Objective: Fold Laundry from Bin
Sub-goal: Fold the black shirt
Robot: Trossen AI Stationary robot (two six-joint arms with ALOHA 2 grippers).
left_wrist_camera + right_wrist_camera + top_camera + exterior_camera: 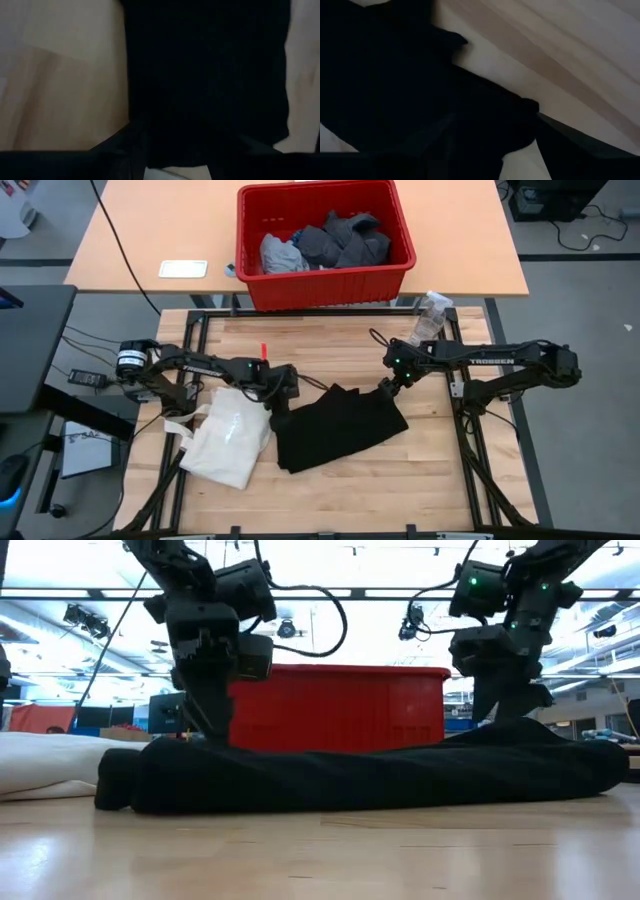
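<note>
Arms were both lowered onto the black T-shirt [338, 428], which lay flattened mid-table. The left gripper [283, 402] was pressed at its left edge and the right gripper [386, 388] at its far right corner; both pincers were part open, not clamped. A cream tote bag [228, 438] was seen just beside the shirt on the wooden table [420, 470]. The red bin [322, 242], filled with grey laundry [330, 240], was set on a desk [150, 230] beyond. A white phone [183, 269] was laid there too.
</note>
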